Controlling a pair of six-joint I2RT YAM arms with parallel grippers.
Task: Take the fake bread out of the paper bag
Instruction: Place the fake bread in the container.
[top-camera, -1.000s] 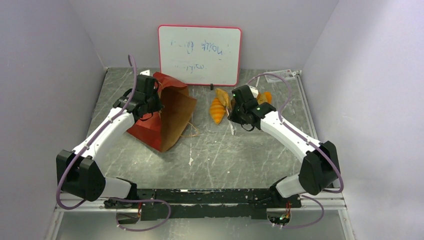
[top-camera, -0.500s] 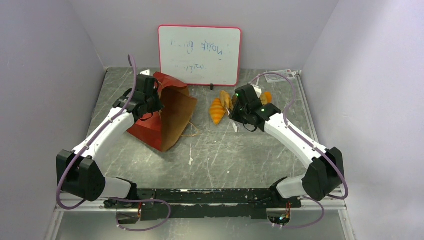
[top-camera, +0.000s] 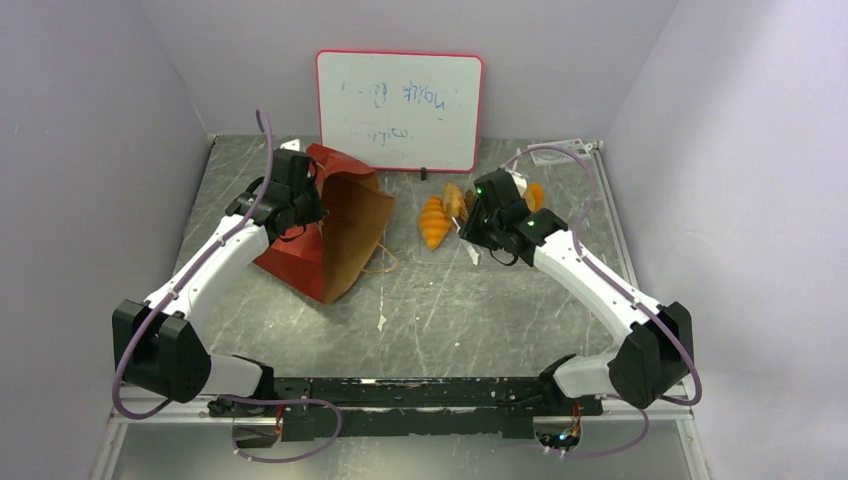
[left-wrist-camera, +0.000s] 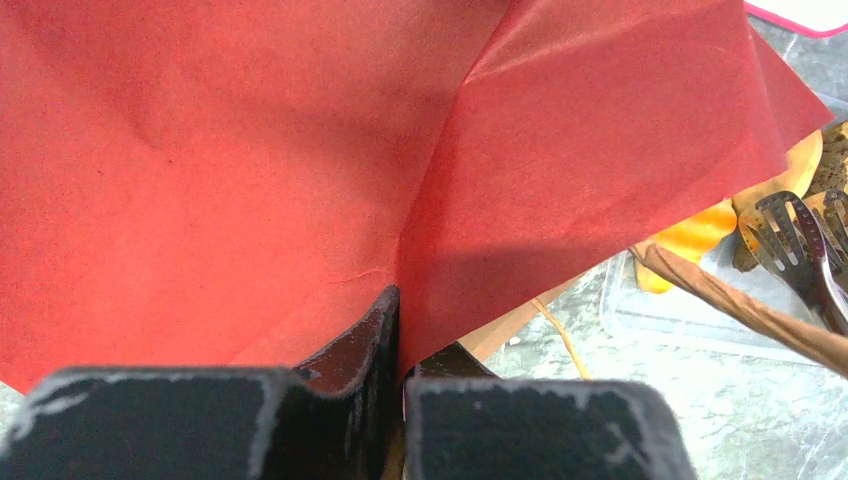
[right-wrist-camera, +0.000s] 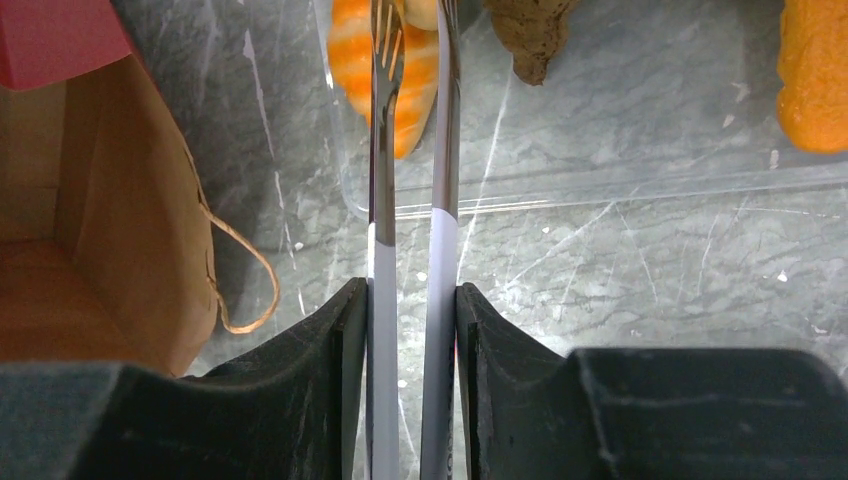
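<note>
Croissant (right-wrist-camera: 350, 55) lies beneath right gripper's (right-wrist-camera: 408, 295) tongs (right-wrist-camera: 381, 260); left gripper (left-wrist-camera: 402, 335) pinches paper bag (left-wrist-camera: 250, 150).

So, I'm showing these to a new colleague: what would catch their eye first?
The red-and-brown paper bag lies tipped at back left, its red part pinched by the left gripper. Right of it, the right gripper holds metal tongs pointing at an orange croissant in a clear tray. A whiteboard stands at the back wall.

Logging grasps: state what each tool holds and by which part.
The left tool pinches a red fold of the bag; the right tool clamps the tongs by their white handle section.
</note>
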